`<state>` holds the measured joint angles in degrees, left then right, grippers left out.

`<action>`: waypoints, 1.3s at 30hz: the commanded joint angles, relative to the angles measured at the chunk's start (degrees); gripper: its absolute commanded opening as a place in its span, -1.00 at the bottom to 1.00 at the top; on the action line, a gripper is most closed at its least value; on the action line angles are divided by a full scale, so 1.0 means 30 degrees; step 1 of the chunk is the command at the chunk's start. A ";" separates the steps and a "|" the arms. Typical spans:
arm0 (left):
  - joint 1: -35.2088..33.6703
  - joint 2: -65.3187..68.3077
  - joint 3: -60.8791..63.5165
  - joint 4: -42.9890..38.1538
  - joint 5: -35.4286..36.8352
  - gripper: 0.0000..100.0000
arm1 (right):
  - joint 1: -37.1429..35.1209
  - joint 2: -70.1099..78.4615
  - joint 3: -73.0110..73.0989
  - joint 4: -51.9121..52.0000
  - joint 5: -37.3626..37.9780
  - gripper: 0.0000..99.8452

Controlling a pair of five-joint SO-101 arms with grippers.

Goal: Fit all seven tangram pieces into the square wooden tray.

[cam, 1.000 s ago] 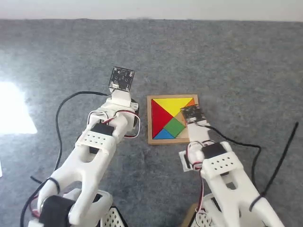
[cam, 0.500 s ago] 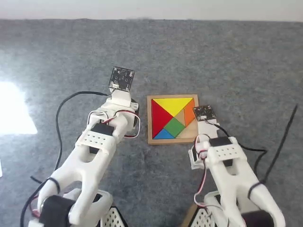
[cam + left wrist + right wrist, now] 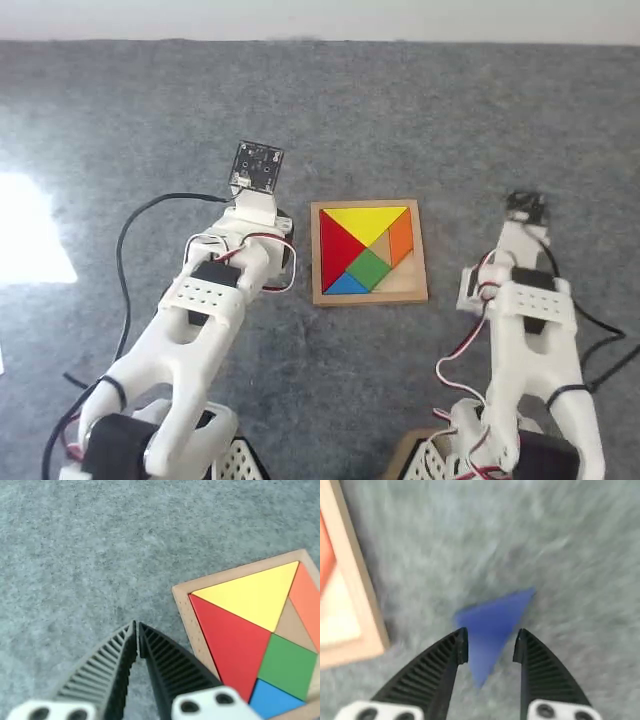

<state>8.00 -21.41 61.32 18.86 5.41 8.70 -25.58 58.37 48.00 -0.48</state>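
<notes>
Tray [image 3: 370, 297] sits mid-bench [image 3: 480, 120] with five coloured pieces in it: yellow triangle [image 3: 362, 220], red triangle [image 3: 335, 250], green square [image 3: 371, 268], blue corner piece [image 3: 346, 284] and orange piece [image 3: 401, 238]. Bare wood shows along its right side and lower right corner (there is also a tan patch at the centre, and we cannot tell whether it is a piece or a gap).

A second ago the right arm was over the tray's right side. It has since swung clear to the right, uncovering the orange piece, which now lies in place. The right gripper [image 3: 491, 632] hangs open over the bench near the tray, its jaws either side of a loose triangle [image 3: 492, 615], blue and lying flat; nothing is clamped yet. The left gripper [image 3: 137, 625] has not moved. It is closed on nothing, just beside the tray's left edge.

We read this as one placement finished and the next pick lined up. The task is well along but not done.
</notes>
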 commanded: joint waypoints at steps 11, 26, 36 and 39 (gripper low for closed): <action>0.0000 -0.0762 -0.0571 -0.0322 0.0205 -0.97 | 0.3619 0.0044 -0.7150 0.5495 -0.3780 -0.55; -0.0059 -0.0762 -0.0425 -0.0410 0.0147 -0.97 | 0.0132 0.4762 -0.4249 0.0894 -0.9436 -0.39; 0.0000 -0.0762 -0.0484 -0.0440 -0.0850 -0.97 | 0.1245 0.5612 -0.6037 0.4088 -1.0520 -0.39; 0.0000 -0.0762 -0.0484 -0.0440 -0.0850 -0.97 | 0.1216 0.5553 -0.6066 0.4117 -1.0491 -0.39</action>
<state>8.00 -21.41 61.32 18.86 3.74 12.04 -8.00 43.25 59.25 -31.43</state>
